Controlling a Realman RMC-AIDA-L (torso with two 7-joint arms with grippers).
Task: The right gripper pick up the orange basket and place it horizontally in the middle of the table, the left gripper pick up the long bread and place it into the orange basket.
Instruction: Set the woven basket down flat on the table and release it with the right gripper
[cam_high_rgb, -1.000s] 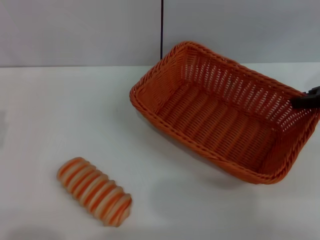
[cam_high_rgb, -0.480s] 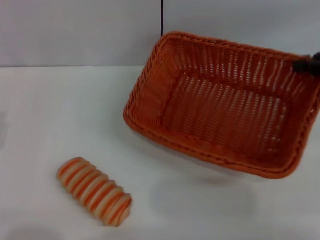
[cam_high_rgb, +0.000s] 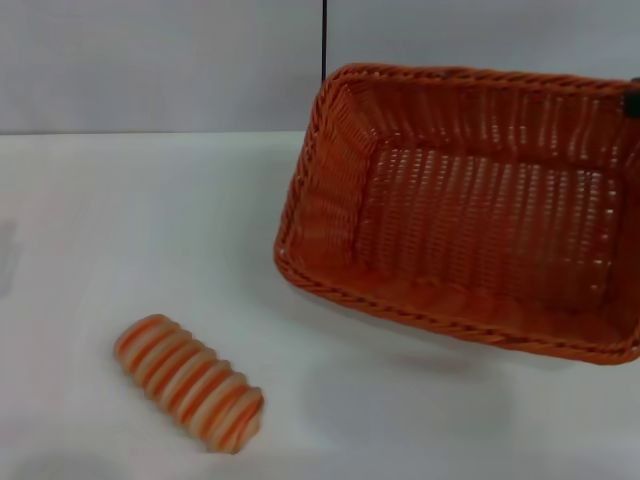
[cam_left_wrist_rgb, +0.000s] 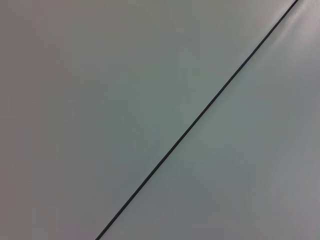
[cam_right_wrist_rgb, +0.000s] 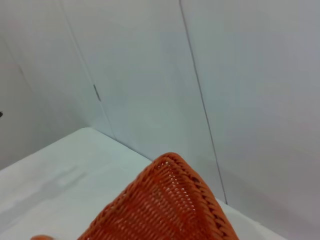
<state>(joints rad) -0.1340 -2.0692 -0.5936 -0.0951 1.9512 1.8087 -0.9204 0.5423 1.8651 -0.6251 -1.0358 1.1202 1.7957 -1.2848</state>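
Note:
The orange basket (cam_high_rgb: 420, 315) hangs tilted above the right part of the white table (cam_high_rgb: 120, 220), its open side turned toward me and a shadow beneath it. At the head view's right edge, only the dark tip of my right gripper (cam_high_rgb: 633, 100) shows, shut on the basket's far rim. One corner of the basket (cam_right_wrist_rgb: 165, 205) fills the bottom of the right wrist view. The long bread (cam_high_rgb: 190, 383), striped orange and cream, lies diagonally on the table at the front left, well apart from the basket. My left gripper is out of view.
A grey wall (cam_high_rgb: 150, 60) with a dark vertical seam (cam_high_rgb: 324, 50) stands behind the table. The left wrist view holds only that wall and seam (cam_left_wrist_rgb: 200, 112). Bare tabletop lies between the bread and the basket.
The basket has been lifted off the table, tipped up toward me and turned so its long side runs more across the view. The bread has not moved.

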